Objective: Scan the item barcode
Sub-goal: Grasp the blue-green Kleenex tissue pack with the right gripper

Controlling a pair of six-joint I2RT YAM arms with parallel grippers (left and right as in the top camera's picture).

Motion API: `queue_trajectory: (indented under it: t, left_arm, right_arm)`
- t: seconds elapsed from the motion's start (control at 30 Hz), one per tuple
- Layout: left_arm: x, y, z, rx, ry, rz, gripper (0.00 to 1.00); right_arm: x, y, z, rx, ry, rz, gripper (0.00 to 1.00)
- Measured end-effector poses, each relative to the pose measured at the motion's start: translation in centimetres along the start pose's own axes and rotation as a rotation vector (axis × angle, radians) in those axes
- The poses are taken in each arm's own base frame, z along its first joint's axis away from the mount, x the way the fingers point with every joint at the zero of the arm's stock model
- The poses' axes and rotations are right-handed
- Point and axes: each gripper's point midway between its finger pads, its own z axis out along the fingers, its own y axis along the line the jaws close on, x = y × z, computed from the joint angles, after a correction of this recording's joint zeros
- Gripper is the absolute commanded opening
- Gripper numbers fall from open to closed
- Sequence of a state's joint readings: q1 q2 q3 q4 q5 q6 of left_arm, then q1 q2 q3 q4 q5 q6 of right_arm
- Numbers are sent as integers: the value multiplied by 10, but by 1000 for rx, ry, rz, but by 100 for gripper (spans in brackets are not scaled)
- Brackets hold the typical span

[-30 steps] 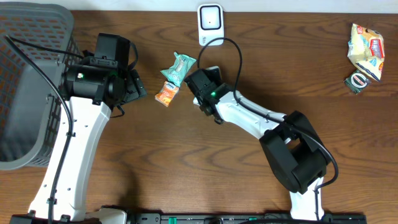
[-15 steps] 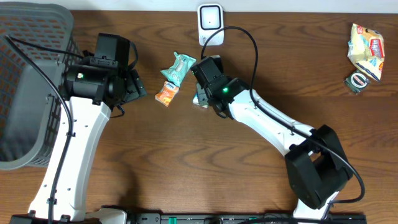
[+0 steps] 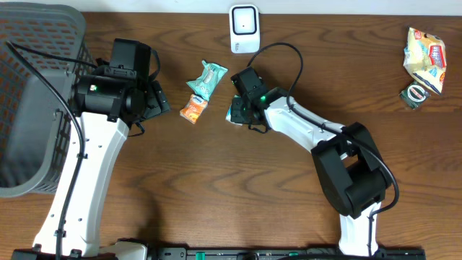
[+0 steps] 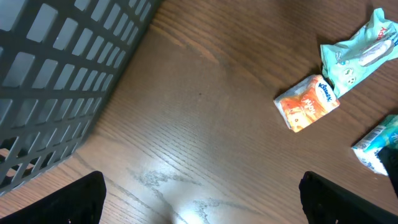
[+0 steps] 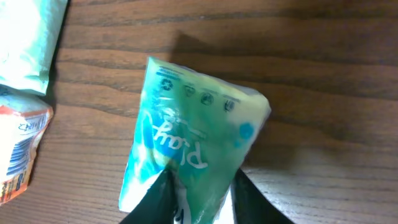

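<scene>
Since a second ago the right arm has folded its elbow in toward the middle of the bench, and the right gripper (image 5: pixel 202 202) has narrowed onto a soft green and white plastic pouch (image 5: pixel 193 137). It now pinches the pouch's lower end, with the printed face turned up to the wrist camera. Brown wooden bench (image 3: pixel 216 195) fills the overhead view. Dark grey plastic lattice basket (image 3: pixel 29 101) sits at the far left edge, likely the drop spot for scanned goods. Left arm rests beside the basket, the left gripper (image 4: pixel 199 208) spread wide and empty over bare wood, out of the way. Crinkled yellow snack bag (image 3: pixel 424 54) lies well apart at the far right. White boxy barcode scanner (image 3: pixel 244 27) stands at the back edge, near the held pouch. The pouch seems to be gripped by one end so its faces stay free to show to the scanner. No barcode is visible on the upturned face. Pale teal wrapper (image 3: pixel 207 78) and small orange tissue pack (image 3: pixel 192 110) lie touching each other, just left of the pouch, waiting
</scene>
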State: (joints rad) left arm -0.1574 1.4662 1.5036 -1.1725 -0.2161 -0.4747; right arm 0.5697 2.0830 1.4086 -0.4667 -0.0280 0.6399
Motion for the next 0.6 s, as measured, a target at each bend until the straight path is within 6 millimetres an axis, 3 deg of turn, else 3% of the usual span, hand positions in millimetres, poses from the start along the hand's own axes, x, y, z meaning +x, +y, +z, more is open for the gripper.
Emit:
queue_trajectory:
  t: [0.1,0.13,0.17,0.3,0.37,0.47,0.6]
  left_arm:
    - [0,0,0,0,0,0,98]
    - [0,0,0,0,0,0,98]
    - [0,0,0,0,1,0,98]
    - [0,0,0,0,1,0,98]
    - [0,0,0,0,0,0,97]
    - [0,0,0,0,1,0,98]
    - [0,0,0,0,1,0,98]
  right_arm:
    - [-3,-3,0,-41,30,36,18]
    - [-3,-5,0,-49,37,44,31]
    - [-4,-7,0,-58,47,52,35]
    - [-3,-11,2,-54,56,60,36]
    - [-4,-11,2,-57,55,60,32]
    - [-7,-8,5,-73,45,49,3]
    - [-9,-1,6,-109,42,35,1]
